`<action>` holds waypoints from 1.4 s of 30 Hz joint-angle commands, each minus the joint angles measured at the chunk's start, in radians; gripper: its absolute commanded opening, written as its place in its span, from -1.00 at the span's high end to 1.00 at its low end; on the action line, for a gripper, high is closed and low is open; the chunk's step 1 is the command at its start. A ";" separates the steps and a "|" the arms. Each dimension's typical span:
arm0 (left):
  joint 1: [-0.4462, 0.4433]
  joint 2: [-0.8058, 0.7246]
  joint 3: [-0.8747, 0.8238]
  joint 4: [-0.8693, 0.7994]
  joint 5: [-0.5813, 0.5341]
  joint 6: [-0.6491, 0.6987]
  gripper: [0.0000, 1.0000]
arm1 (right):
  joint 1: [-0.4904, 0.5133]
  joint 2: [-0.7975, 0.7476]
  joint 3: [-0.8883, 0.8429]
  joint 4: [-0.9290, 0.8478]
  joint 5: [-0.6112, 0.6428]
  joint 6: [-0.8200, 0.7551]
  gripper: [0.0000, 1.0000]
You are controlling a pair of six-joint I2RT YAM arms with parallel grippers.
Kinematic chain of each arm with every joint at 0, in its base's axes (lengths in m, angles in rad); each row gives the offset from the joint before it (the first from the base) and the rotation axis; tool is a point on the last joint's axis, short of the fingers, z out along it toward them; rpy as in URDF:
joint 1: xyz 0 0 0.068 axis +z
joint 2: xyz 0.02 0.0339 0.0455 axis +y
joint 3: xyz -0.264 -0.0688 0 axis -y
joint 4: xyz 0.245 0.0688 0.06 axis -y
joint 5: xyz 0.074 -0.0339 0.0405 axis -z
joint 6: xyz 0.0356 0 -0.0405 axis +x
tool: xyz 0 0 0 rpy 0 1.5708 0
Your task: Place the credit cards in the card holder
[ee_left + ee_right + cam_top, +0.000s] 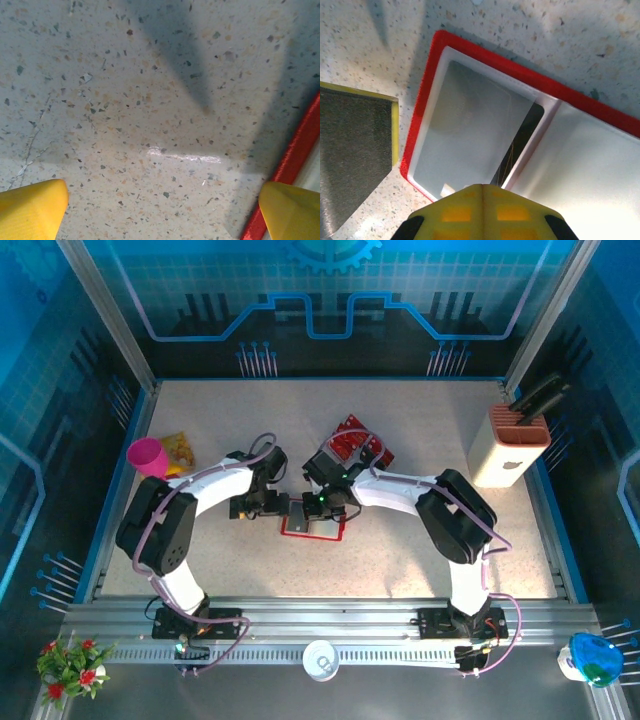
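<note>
- A speckled beige desk (430,430) sits inside a blue-lit enclosure whose walls carry a circuit-like pattern.
- The right claw (482,197) is closed, its yellow fingertips pressed together with nothing visibly between them. It hangs directly over the card holder (470,125).
- The card holder lies open and flat in the middle of the desk, with a red rim and a pale inside. In the right wrist view a dark sliver shows under its pale pocket near the fold. Whether that is a card already tucked in cannot be told.
- The left claw (162,210) is open, its yellow tips spread wide over bare desk. It sits just beside the holder's left edge, where the red rim (295,165) runs past one fingertip.
- The credit cards (352,443), a red-and-black cluster, lie beyond the holder on its far right side, near it but apart.
- Well to the holder's far left stands a pink cup (147,455), and well to its far right a beige slotted block (510,445).
- Judged step: the right claw likely holds a thin card, so this looks like a placement at the holder's pocket.
- The next move likely calls for the right claw to settle the card in the pocket and open. The left claw is placed to steady the holder.
- No brand, label or writing is legible anywhere.
</note>
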 commanded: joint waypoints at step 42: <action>0.060 -0.127 0.088 -0.072 0.068 0.057 -0.99 | -0.028 -0.195 -0.168 0.102 0.047 0.108 0.84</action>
